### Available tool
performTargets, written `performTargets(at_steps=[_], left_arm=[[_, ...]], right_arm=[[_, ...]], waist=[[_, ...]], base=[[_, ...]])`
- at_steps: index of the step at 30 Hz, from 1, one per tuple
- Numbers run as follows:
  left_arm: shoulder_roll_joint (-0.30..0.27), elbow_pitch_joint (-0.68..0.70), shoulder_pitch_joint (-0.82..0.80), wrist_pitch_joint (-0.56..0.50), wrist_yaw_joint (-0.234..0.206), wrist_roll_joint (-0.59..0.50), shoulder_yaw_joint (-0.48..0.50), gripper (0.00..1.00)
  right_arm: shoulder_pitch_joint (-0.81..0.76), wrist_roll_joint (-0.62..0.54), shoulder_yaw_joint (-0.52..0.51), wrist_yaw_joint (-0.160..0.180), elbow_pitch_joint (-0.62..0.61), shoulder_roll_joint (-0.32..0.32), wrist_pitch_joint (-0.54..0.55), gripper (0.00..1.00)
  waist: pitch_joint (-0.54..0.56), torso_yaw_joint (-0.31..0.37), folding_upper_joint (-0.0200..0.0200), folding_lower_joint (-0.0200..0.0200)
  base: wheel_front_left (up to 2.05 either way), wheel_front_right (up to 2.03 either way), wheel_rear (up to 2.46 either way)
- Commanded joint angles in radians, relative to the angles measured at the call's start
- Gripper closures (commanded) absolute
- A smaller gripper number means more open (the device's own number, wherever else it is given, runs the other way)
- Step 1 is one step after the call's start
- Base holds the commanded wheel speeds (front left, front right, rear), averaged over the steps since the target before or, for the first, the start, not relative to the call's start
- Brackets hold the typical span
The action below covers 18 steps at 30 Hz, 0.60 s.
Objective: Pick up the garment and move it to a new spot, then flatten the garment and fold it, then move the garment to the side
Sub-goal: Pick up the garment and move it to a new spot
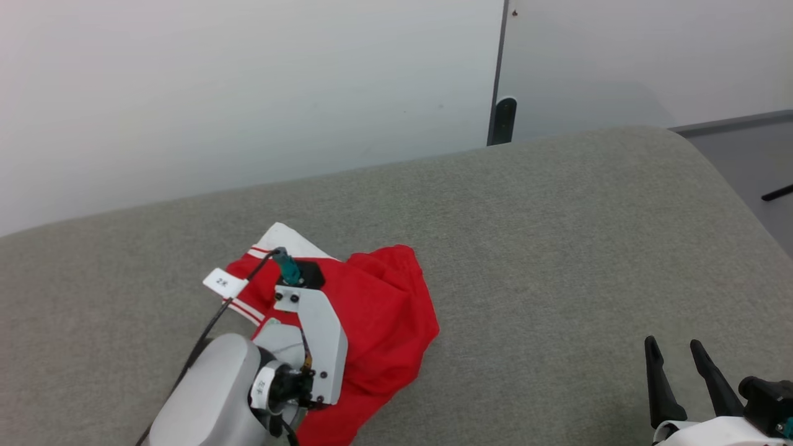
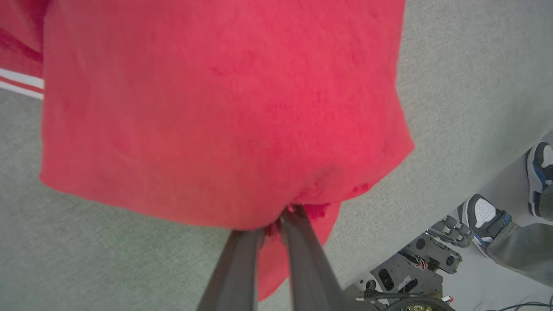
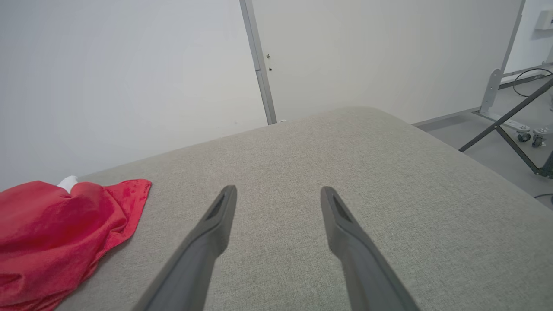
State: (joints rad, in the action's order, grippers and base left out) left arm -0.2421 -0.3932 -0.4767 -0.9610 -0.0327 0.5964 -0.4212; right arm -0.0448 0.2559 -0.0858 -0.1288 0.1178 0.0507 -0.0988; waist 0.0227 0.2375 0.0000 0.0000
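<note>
Lots was hidden in this one. In the head view the left arm (image 1: 214,390) sat right on top of the garment (image 1: 384,310), so its fingers were buried under the wrist housing. The garment itself was bunched up at about 7 o'clock on the grey surface (image 1: 557,248) and ran off the bottom edge. One white sleeve (image 1: 288,240) with striped trim poked out at its 11 o'clock. Couldn't make out any print, just crumpled red.

The left wrist view sorted out the grip. The left gripper (image 2: 285,214) had its fingers squeezed narrow on a red edge of the garment (image 2: 216,108), with cloth bunched between the tips. The cloth blocked most of that view. At 4 o'clock, past the edge of the surface, were a person's two shoes (image 2: 481,216) and some dark robot hardware (image 2: 414,268), half cut off.

The right gripper (image 1: 672,342) sat at 4 o'clock in the head view, clipped by the corner. Its fingers were spread wide and held nothing. Its own camera showed the right gripper (image 3: 278,190) over bare surface, well apart from the garment (image 3: 56,233) at 8 o'clock. A metal stand (image 3: 510,125) on casters stood on the floor at 2 o'clock, partly cut off.

A white tag (image 1: 224,283) hung on the left arm's cable (image 1: 207,331); its print looked like a 2 and then a letter too small to read for sure.
</note>
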Motion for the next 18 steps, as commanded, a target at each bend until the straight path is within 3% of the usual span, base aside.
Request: performTargets(at_steps=[1,2,3,4,11,18], left_arm=[[0.002,0.012,0.005,0.003,0.01,0.003,-0.003,0.89],[0.001,0.023,0.001,0.012,0.014,0.005,0.0,0.6],[0.005,0.03,0.001,0.021,0.015,0.014,0.007,0.09],[0.005,0.041,-0.001,0.029,0.018,0.014,0.008,0.0],[-0.003,0.132,0.008,0.083,0.034,0.027,0.027,0.0],[-0.017,0.209,0.059,0.249,0.073,0.012,0.052,0.0]], right_arm=[[0.012,0.006,0.005,-0.004,0.001,0.0,-0.005,0.0],[0.012,0.001,0.008,-0.004,0.001,-0.001,-0.004,0.0],[0.013,-0.002,0.009,-0.004,0.001,-0.001,-0.003,0.0],[0.012,-0.006,0.009,-0.004,-0.001,0.0,-0.002,0.0],[-0.003,-0.029,0.012,-0.004,-0.015,-0.001,0.002,0.0],[-0.025,-0.035,0.03,-0.004,-0.027,0.002,-0.023,0.0]], waist=[[0.008,-0.013,0.0,0.0],[0.012,-0.019,0.0,0.0],[0.017,-0.026,0.0,0.0],[0.021,-0.034,0.0,0.0],[0.056,-0.094,0.0,0.0],[0.086,-0.141,0.0,0.0]], base=[[0.0,0.0,0.0],[0.0,0.0,0.0],[0.0,0.0,0.0],[0.0,0.0,0.0],[0.0,0.0,0.0],[0.0,0.0,0.0]])
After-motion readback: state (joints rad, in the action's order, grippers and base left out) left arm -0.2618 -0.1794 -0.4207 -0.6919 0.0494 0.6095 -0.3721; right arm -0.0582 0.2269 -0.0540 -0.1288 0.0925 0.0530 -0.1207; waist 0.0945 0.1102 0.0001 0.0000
